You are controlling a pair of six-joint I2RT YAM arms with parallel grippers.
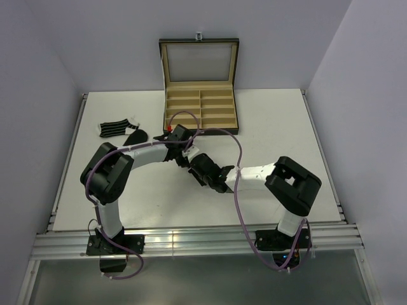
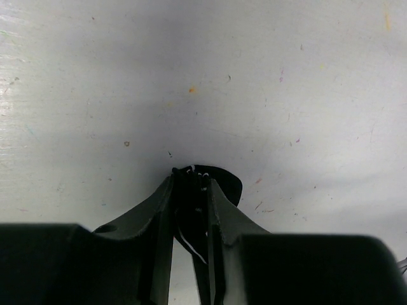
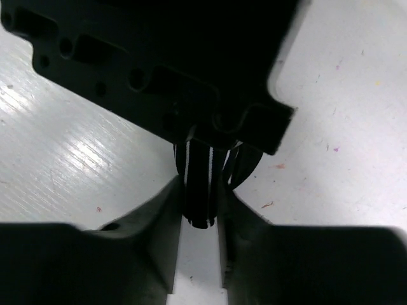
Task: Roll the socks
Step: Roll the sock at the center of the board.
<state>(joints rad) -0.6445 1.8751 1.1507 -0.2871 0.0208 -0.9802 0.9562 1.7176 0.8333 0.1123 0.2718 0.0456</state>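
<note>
Gripping from the near side, the right end effector (image 3: 200,190) presses its two fingers against both flanks of a black fabric sock with thin white stripes (image 3: 198,171). The sock hangs just above the white bench (image 1: 286,127), in front of the black compartmented box with tan lining (image 1: 200,109) and a little toward the box's left.

The left end effector (image 2: 191,176) meets it nose to nose from the box side. Its fingers are closed narrowly on the same sock, and dark fabric fills the slit between them. The sock's length runs straight from one end effector to the other, on a diagonal toward the box's front left corner. Both are equally near it, each holding one end. As a judgement, any rolling turn depends on that shared axis: one end must stay pinned while the other winds around it, or the fabric will only twist.

Farther off, left of the box's front left corner, a second black-and-white striped sock (image 1: 114,129) and a plain black sock (image 1: 136,135) lie flat side by side, loose. The left arm is nearer to them.
</note>
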